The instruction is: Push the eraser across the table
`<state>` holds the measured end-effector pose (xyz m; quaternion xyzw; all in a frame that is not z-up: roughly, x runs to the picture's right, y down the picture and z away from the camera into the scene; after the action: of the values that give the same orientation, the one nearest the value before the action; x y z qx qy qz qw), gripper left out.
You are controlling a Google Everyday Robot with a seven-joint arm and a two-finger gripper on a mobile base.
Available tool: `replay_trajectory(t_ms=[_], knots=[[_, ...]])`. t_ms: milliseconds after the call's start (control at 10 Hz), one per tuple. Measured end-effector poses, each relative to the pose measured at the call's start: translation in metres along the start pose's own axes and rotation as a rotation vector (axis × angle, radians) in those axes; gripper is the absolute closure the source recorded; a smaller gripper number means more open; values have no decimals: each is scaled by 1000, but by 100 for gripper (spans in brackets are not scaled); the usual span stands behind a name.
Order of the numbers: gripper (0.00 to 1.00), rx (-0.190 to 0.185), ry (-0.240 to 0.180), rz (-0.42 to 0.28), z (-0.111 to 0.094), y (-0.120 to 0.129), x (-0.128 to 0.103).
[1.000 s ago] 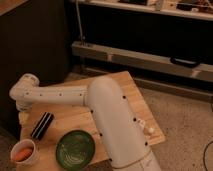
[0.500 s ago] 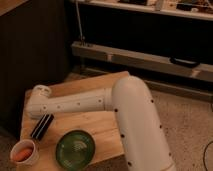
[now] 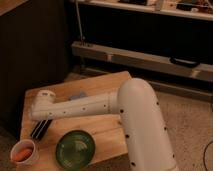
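Starting at the left, one white cup (image 3: 23, 152) with something orange inside stands at the near corner of the table (image 3: 107, 82). Just beside it to the right lies the one eraser (image 3: 39, 129), a black striped block set at a slant near the table's left edge. Directly above the eraser hangs the gripper (image 3: 44, 118), largely hidden under the wrist, its fingers nearly closed, most likely on something, though nothing is seen pinched. Whether it touches the eraser I cannot tell. Further right sits one green bowl (image 3: 75, 147) at the near edge, and one small grey-blue pad (image 3: 78, 95) lies behind the single white arm (image 3: 100, 105), which spans the tabletop from the right.
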<state>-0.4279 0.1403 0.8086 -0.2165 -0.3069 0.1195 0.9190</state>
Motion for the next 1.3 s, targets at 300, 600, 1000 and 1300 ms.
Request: replay_trajectory(t_ms=[300, 600, 1000, 1300], knots=[[100, -38, 94, -13, 22, -1, -5], [100, -42, 276, 3, 22, 2, 4], [100, -69, 288, 41, 35, 9, 33], [100, -106, 279, 60, 42, 12, 43]])
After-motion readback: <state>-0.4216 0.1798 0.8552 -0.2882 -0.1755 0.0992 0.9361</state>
